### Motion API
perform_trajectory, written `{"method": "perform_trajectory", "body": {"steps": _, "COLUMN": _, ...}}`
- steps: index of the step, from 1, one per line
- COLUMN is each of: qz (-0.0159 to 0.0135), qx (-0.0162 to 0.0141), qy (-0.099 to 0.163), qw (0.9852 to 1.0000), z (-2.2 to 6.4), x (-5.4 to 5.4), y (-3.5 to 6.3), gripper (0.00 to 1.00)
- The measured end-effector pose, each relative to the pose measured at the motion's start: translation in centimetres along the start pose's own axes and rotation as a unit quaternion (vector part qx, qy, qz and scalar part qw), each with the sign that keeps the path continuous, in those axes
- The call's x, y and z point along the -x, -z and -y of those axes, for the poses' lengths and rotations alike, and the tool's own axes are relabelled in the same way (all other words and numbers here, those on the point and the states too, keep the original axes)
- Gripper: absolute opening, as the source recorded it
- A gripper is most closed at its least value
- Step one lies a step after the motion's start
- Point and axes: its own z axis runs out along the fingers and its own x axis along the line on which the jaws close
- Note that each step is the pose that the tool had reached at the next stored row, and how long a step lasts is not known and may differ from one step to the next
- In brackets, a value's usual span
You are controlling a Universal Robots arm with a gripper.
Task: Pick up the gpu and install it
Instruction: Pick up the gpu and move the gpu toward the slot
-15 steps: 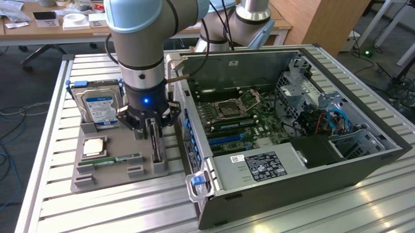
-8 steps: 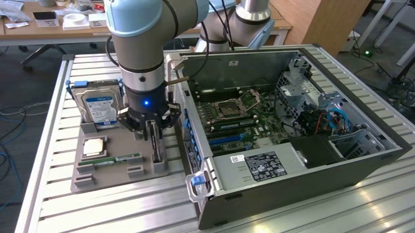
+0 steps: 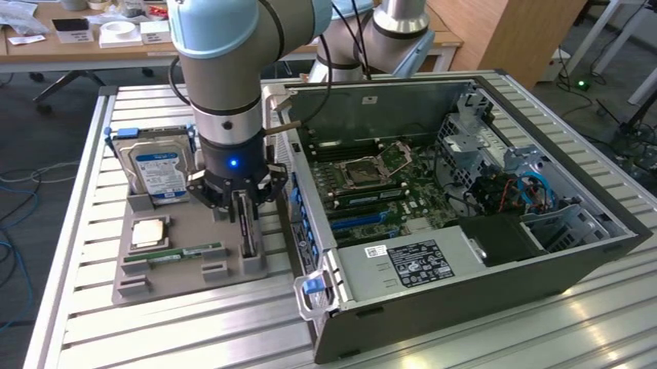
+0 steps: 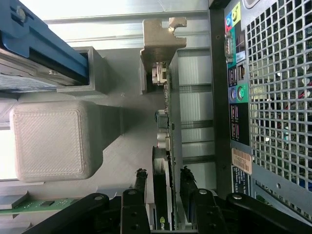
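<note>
The gpu (image 3: 245,228), a thin dark card, stands on edge in a slot of the grey ribbed printed tray (image 3: 195,274). The gripper (image 3: 245,211) is open, its black fingers (image 4: 140,187) straddling the card without clamping it. In the exterior view the open computer case (image 3: 462,307) crowds close at 3 o'clock. The green RAM stick (image 3: 185,252) lies at 8 o'clock and the blue-labelled hard drive (image 3: 159,171) at 10 o'clock.
</note>
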Motion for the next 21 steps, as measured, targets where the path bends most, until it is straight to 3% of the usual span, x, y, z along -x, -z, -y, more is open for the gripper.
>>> {"method": "perform_trajectory", "body": {"steps": 6, "qz": 0.0000, "qx": 0.0000, "qy": 0.000, "qw": 1.0000, "z": 0.00, "x": 0.01, "y": 0.00, "gripper": 0.42}}
{"method": "perform_trajectory", "body": {"steps": 8, "qz": 0.0000, "qx": 0.0000, "qy": 0.000, "qw": 1.0000, "z": 0.00, "x": 0.01, "y": 0.00, "gripper": 0.40}}
{"method": "perform_trajectory", "body": {"steps": 9, "qz": 0.0000, "qx": 0.0000, "qy": 0.000, "qw": 1.0000, "z": 0.00, "x": 0.01, "y": 0.00, "gripper": 0.33}}
{"method": "perform_trajectory", "body": {"steps": 17, "qz": 0.0000, "qx": 0.0000, "qy": 0.000, "qw": 1.0000, "z": 0.00, "x": 0.01, "y": 0.00, "gripper": 0.33}}
{"method": "perform_trajectory", "body": {"steps": 21, "qz": 0.0000, "qx": 0.0000, "qy": 0.000, "qw": 1.0000, "z": 0.00, "x": 0.01, "y": 0.00, "gripper": 0.26}}
